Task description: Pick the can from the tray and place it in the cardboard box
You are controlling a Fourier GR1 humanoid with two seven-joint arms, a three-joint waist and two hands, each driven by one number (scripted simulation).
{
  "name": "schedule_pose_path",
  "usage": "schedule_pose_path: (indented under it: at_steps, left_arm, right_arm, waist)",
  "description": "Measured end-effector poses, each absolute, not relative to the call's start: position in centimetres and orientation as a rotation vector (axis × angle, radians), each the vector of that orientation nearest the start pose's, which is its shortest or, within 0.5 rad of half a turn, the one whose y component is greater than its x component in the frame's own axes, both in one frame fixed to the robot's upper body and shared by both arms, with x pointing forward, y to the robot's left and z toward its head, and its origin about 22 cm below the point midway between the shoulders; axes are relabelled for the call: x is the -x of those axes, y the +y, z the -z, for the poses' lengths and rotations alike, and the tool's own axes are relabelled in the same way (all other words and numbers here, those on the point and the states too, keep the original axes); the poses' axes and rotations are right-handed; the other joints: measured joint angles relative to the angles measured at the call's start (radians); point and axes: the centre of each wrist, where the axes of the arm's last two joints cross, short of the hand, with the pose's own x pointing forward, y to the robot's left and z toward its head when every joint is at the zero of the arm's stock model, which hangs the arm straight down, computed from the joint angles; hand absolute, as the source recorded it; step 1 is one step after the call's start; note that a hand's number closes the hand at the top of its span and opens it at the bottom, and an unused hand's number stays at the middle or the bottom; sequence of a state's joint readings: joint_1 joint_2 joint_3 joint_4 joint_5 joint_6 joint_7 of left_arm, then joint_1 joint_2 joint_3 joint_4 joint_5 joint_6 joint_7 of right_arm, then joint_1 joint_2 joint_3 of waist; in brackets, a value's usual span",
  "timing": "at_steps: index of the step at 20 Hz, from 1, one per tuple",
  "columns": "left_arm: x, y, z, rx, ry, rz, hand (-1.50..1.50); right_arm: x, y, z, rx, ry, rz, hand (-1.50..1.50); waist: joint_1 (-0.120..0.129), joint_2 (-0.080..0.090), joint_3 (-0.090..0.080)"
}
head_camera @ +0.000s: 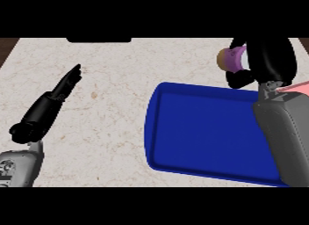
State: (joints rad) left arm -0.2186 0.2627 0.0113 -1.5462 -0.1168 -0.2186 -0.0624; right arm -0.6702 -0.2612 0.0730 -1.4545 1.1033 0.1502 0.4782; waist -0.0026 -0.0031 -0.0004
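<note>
A blue tray [203, 132] lies on the counter at the right, its inside bare. Beyond its far edge my right hand [268, 59] is curled round a purple can [230, 59] with a tan end, held above the counter; the fingers hide most of the can. My right forearm [290, 132] crosses the tray's right side. A pink-sided box [306, 88] shows at the right edge, just right of that hand and largely hidden by the arm. At the left, my left hand [60, 90] rests open over the counter, fingers straight and pointing away.
The marble counter [112, 105] spreads between the left hand and the tray. A dark object [98, 40] sits at the far edge. Brown wood shows past the counter's left and right corners.
</note>
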Motion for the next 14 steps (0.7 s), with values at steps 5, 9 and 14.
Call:
schedule_pose_path:
  at_steps: [5, 9, 14]
  left_arm:
    - [-28.8, 27.0, -6.4, -0.101, -1.743, 0.528, 0.00]
    - [-28.7, 27.0, -6.2, -0.101, -1.742, 0.528, 0.00]
    - [-28.8, 27.0, -5.8, -0.101, -1.749, 0.525, 0.00]
  right_arm:
    - [-35.6, -22.4, -20.9, 1.374, -1.361, -0.559, 1.50]
    - [-35.4, -26.3, -22.2, 1.430, -1.312, -0.408, 1.50]
    - [-35.2, -32.0, -23.0, 1.468, -1.247, -0.305, 1.50]
  waist:
    - [-0.002, 0.000, 0.000]
    - [-0.001, 0.001, 0.000]
    - [0.001, 0.003, 0.000]
